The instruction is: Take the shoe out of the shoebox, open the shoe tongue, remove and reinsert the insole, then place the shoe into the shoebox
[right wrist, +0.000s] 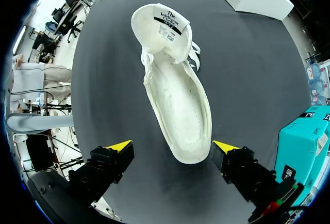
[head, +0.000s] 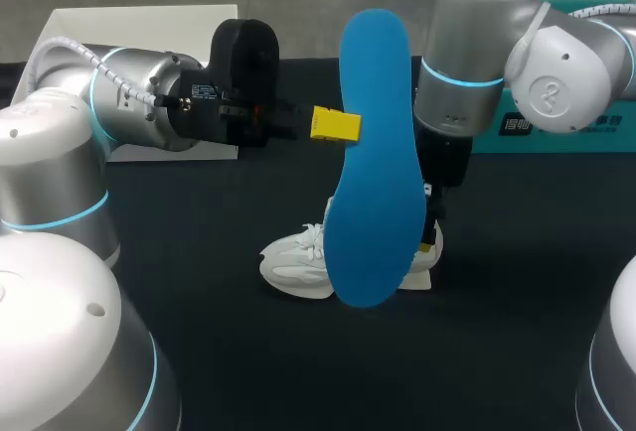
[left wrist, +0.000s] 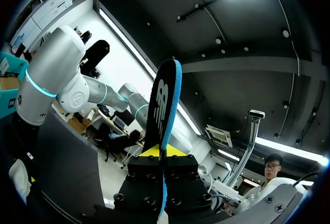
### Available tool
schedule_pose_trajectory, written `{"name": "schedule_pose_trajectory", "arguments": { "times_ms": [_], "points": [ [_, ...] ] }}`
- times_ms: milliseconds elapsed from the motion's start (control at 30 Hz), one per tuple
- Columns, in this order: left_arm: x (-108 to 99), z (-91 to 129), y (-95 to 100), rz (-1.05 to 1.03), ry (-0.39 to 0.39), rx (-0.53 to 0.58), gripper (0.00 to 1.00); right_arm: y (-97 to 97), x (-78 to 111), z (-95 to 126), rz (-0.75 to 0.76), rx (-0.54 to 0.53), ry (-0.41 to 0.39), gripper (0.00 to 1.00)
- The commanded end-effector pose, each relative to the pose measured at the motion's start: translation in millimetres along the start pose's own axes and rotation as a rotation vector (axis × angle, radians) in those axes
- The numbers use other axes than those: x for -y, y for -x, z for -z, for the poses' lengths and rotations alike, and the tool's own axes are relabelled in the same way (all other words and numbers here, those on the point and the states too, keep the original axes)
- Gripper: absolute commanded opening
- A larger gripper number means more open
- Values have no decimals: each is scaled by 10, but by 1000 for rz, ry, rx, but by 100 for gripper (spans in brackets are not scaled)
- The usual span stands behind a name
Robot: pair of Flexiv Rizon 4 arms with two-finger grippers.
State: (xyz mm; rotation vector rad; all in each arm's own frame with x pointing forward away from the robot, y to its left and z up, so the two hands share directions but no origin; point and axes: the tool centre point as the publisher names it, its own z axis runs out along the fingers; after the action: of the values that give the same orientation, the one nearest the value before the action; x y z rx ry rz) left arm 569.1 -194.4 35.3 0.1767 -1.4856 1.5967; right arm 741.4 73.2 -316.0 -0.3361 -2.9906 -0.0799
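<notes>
Two arms reach over the black desk (head: 229, 332). The left fingers (head: 335, 125) are closed on the blue insole (head: 373, 153), pinching one long edge and holding it upright in the air, well above the desk. In the left wrist view the insole (left wrist: 162, 105) stands edge-on between them. Below it the white shoe (right wrist: 178, 100) lies on the desk, its tongue (right wrist: 162, 22) folded back and its white lining showing. The right fingers (right wrist: 172, 146) are spread wide, one yellow tip at each side of the heel, grasping nothing. A teal shoebox (right wrist: 304, 141) sits on the desk beside the right arm, well apart from the shoe. A white box (head: 139, 34) lies behind the left arm.
</notes>
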Motion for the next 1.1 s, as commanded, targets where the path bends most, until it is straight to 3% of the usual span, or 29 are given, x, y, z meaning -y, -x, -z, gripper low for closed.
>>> {"name": "schedule_pose_trajectory", "arguments": {
  "times_ms": [33,500,667,967,1100],
  "points": [
    [-12,-3,1,-1,-2,0,0,-3,5,-3,0,1,0,100],
    [-12,-3,1,-1,-2,0,0,363,-424,-107,74,66,-72,100],
    [-12,-3,1,-1,-2,0,0,467,-541,-203,67,130,-94,100],
    [-12,-3,1,-1,-2,0,0,555,-668,-348,108,136,-83,100],
    [-12,-3,1,-1,-2,0,0,562,-663,-414,116,122,-75,86]
  ]
}}
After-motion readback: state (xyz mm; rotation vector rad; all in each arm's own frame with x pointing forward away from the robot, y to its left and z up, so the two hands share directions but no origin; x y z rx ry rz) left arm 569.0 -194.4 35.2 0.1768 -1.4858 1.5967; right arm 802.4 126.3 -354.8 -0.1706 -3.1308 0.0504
